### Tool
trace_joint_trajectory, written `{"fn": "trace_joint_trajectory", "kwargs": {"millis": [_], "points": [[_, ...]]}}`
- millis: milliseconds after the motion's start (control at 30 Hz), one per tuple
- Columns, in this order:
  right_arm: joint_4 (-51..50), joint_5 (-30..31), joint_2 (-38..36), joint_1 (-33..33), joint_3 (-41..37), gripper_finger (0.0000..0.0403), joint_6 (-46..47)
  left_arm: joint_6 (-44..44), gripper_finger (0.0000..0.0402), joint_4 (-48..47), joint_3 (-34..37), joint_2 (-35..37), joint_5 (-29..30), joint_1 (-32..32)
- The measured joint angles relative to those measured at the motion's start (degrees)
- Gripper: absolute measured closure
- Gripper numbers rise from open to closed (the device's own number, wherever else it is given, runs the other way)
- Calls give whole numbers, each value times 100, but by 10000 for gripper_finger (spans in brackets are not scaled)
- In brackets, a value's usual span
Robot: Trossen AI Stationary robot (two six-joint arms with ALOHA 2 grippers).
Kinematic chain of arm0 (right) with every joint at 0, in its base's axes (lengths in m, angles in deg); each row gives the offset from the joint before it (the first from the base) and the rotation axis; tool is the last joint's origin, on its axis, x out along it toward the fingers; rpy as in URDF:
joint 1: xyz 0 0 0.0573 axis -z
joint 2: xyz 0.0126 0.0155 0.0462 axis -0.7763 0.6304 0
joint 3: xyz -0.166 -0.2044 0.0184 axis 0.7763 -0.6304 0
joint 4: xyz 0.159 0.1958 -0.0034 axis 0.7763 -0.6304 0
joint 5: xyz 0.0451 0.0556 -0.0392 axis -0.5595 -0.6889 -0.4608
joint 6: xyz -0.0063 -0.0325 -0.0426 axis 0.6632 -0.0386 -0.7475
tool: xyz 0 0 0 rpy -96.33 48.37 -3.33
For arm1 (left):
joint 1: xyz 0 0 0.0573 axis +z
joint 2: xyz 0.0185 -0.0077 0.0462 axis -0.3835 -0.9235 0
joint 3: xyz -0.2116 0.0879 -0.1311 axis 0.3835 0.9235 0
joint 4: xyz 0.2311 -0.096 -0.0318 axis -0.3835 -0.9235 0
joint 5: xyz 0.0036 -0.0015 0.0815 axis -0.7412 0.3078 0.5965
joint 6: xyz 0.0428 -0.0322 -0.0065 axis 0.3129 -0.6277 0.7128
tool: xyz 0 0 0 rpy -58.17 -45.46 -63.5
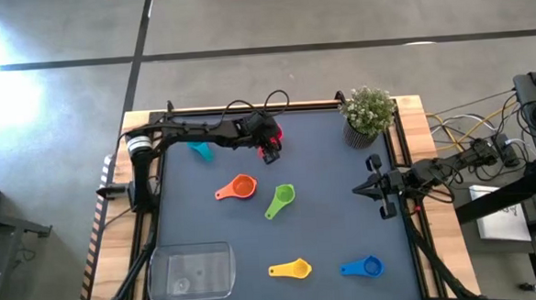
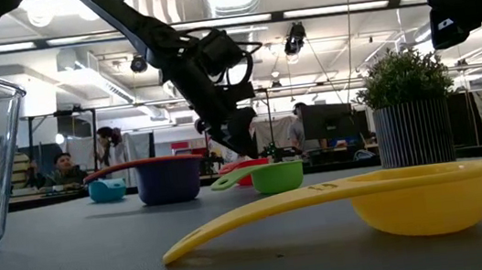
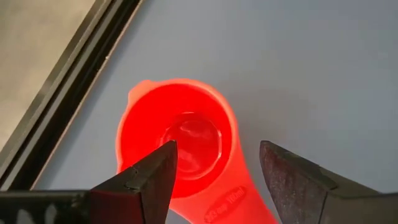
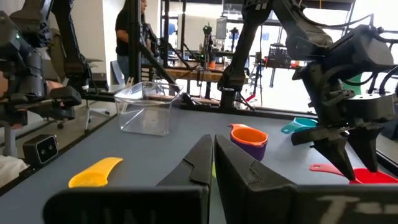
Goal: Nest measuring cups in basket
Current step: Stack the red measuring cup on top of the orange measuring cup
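Red measuring cup (image 3: 180,146) sits directly beneath left gripper (image 3: 217,180), fingers spread above it, not touching. Right gripper (image 4: 213,162) pressed together.

Both arms are dark, jointed, black-cabled. The left gripper (image 3: 214,180) has two matte black wedge fingers (image 3: 140,183) with worn edges. The right gripper (image 4: 213,163) has matching black fingers.

A small potted plant (image 1: 369,114) stands at about one o'clock on the dark grey table mat (image 1: 324,165), its leafy top above a ribbed grey pot. Beyond the table at nine o'clock, people (image 2: 65,168) sit at desks under ceiling lights.
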Motion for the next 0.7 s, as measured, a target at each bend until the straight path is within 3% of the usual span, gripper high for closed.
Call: {"fn": "trace_joint_trajectory", "kwargs": {"millis": [233,700], "points": [[0,-1,0,0,0,394,0,29,232,-9,7,0,-5,-1],[0,0,0,0,0,394,0,69,356,-179,9,0,-308,2]]}}
